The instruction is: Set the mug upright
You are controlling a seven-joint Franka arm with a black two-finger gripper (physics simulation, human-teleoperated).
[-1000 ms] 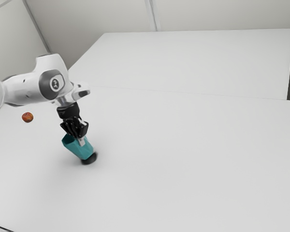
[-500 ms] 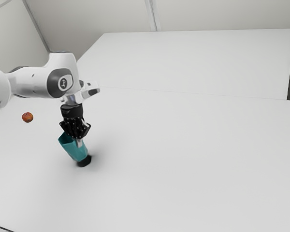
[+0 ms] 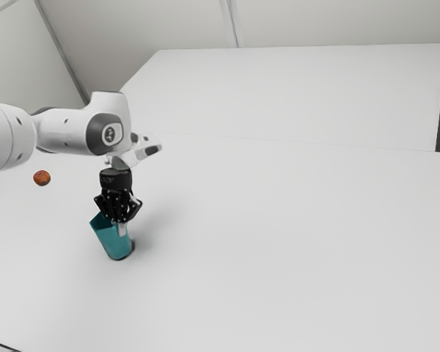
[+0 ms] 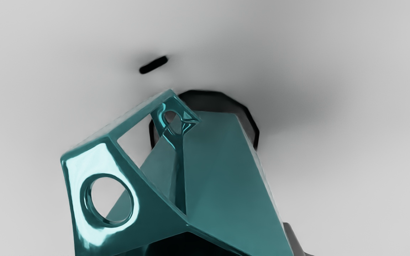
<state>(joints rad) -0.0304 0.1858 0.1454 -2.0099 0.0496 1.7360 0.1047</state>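
In the exterior view my gripper point(image 3: 120, 227) points down at the teal mug point(image 3: 112, 240), gripping it near the rim. The mug leans, its mouth toward the exterior view's upper left and its base low by the table; whether the base touches is unclear. From the wrist view, the mug point(image 4: 226, 170) has its handle point(image 4: 151, 197) with a round hole facing the camera, and a dark ring lies around its base. One grey fingertip of my gripper point(image 4: 291, 238) shows against the mug's outer side; the other is hidden.
A small orange-red round object point(image 3: 42, 177) lies on the white table point(image 3: 279, 242), at the exterior view's left near the arm. A wall stands behind the table.
My hand has shifted toward the exterior view's right and lowered. The held mug has turned closer to vertical, its base swinging toward the exterior view's left and down.
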